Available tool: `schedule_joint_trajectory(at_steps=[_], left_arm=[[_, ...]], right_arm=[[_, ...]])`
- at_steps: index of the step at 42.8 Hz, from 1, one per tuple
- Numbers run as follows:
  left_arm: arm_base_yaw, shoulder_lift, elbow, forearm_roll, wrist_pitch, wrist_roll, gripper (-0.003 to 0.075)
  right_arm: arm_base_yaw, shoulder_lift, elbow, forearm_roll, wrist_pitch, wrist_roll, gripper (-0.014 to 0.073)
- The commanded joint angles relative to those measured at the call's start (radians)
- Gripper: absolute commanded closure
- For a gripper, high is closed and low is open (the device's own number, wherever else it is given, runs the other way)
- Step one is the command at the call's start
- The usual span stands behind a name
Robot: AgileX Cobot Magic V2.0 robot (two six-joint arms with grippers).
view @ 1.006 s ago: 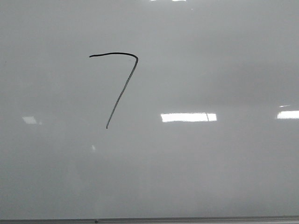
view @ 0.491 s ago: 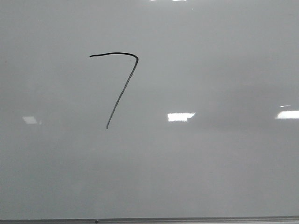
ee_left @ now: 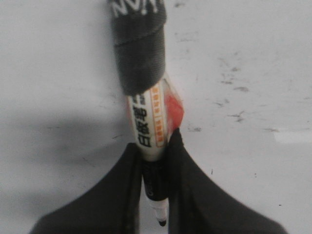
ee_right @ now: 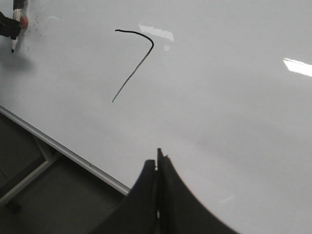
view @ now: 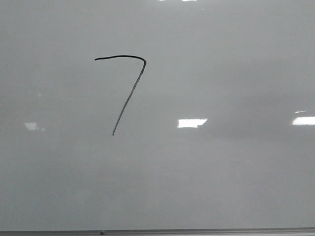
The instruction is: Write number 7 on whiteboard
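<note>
— What did the front view show?

— The whiteboard (view: 226,187) filled it, glossy and pale grey, with a thin dark edge along the bottom. The number 7 (view: 129,93) sat left of centre in the upper half — a slightly curved top bar, then a long stem slanting down to the left. A few bright light reflections (view: 192,123) lay to the right of the stem. Neither arm appeared there.

— And the left wrist view?

— The left gripper (ee_left: 155,161) was pinching a marker (ee_left: 148,117) between its two dark fingers (ee_left: 122,190). The marker had a white printed barrel with an orange patch, dark tape wrapped round the far end, and its black tip poking out between the fingers. The board behind it carried faint grey smudges.

— The right wrist view?

— The right gripper (ee_right: 158,168) had its fingers pressed together with nothing between them, held above the board. The 7 (ee_right: 134,61) lay well apart from it on the white surface. In the far corner the marker (ee_right: 15,27) showed again, in the left gripper. The board's metal frame (ee_right: 63,151) ran diagonally, with dark floor beyond it.
</note>
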State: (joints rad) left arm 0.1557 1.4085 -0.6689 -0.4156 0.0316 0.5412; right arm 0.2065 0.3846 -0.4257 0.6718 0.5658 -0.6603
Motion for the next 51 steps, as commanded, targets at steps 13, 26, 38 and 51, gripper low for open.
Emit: schedule_joint_trajectory(at_steps=[13,26,38,51], left_arm=[[-0.002,-0.017,-0.042,-0.011,-0.116,-0.012,0.0554],[-0.002,-0.017,-0.042,-0.011,-0.112,-0.012,0.0378],[-0.002,-0.102,-0.042,-0.008,-0.017,-0.012,0.0258],[-0.002,-0.413,-0.038,-0.001,0.117,-0.012,0.0268]], right_arm=[[-0.007,0.004,-0.009,0.022,-0.077,-0.002,0.0662],[-0.007,0.004,-0.009,0.022,-0.082,-0.002,0.0662],[-0.007,0.004,-0.009,0.022,-0.086,-0.002,0.0662],[-0.007,0.004,-0.009,0.022,-0.107,-0.002,0.0662]])
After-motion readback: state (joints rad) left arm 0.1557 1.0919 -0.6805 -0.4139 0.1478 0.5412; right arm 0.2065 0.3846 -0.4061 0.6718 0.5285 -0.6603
